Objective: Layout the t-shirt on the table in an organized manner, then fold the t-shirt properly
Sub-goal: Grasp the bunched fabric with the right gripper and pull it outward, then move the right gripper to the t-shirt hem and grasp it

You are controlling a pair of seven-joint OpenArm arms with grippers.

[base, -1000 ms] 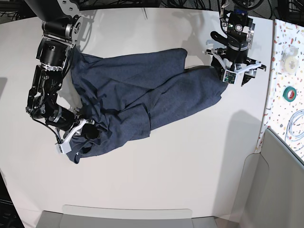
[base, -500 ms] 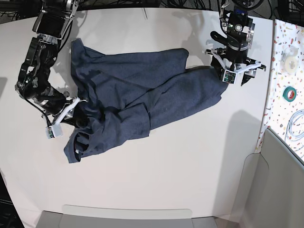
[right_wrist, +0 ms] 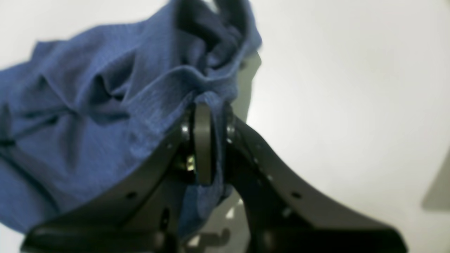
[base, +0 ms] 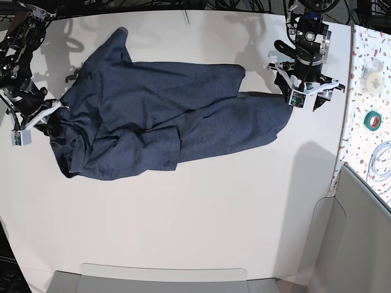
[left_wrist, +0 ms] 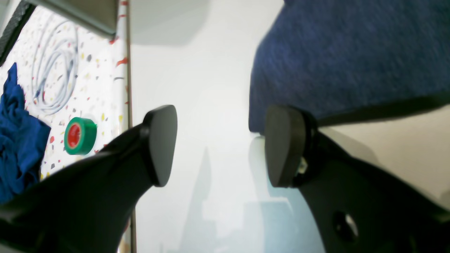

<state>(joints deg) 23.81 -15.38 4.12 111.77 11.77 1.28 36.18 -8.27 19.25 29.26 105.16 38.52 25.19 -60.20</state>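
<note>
Right hand (base: 36,125) pinches t-shirt (base: 165,122) edge at 9 o'clock; left hand (base: 303,91) spread, empty at 3. Pull fast w/ right, held edge lifted off surface (base: 201,232), then grab far hem.

Green tape roll (left_wrist: 80,136), white cable (left_wrist: 52,82) and blue cloth (left_wrist: 17,140) (crumpled) on speckled strip (left_wrist: 105,91)

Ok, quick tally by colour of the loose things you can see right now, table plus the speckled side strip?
Navy: 1, the t-shirt
Bright blue: 1, cloth
Green: 1, tape roll
White: 2, cable coil, small roll
Total: 5
</note>
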